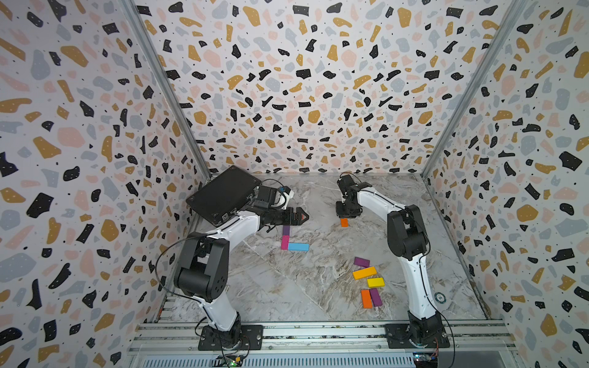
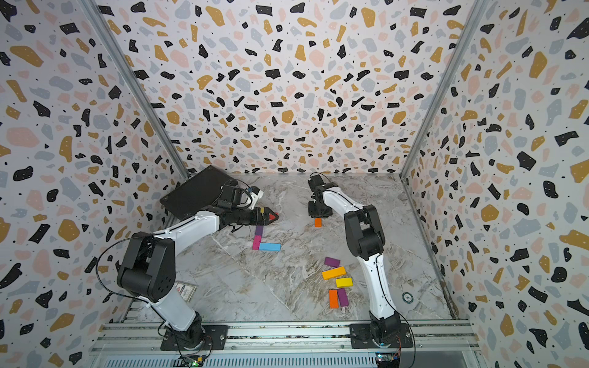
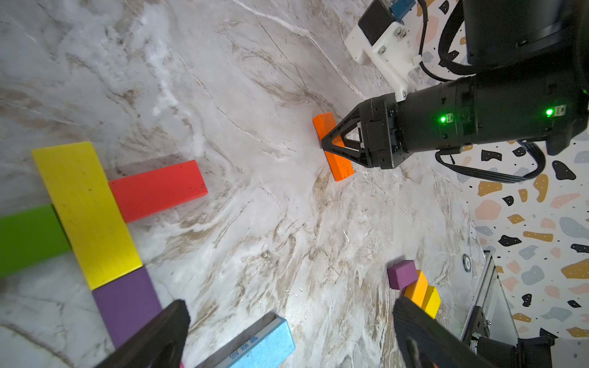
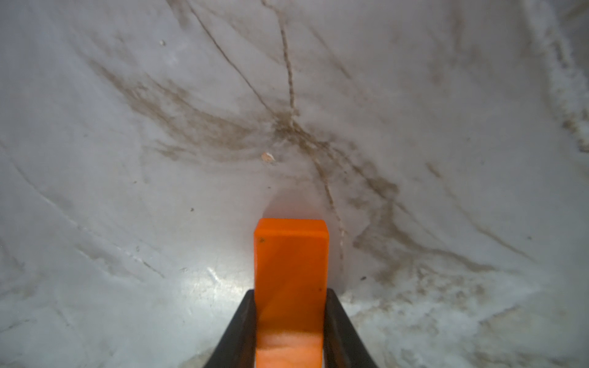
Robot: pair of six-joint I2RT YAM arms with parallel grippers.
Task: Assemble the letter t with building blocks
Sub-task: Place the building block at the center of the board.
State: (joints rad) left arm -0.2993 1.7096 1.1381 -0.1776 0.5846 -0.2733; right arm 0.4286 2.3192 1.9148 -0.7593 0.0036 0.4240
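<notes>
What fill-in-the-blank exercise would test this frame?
The block in the right gripper is ___.
The left gripper stands ___ and empty.
The blue block touches the ___ block.
Across the yellow block from the green block lies the ___ block.
Missing words: orange; open; pink; red.

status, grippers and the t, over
Left gripper open, empty, over the part-built t. Right gripper shut on orange block, low by the table. Nothing lies between block and t.
</notes>
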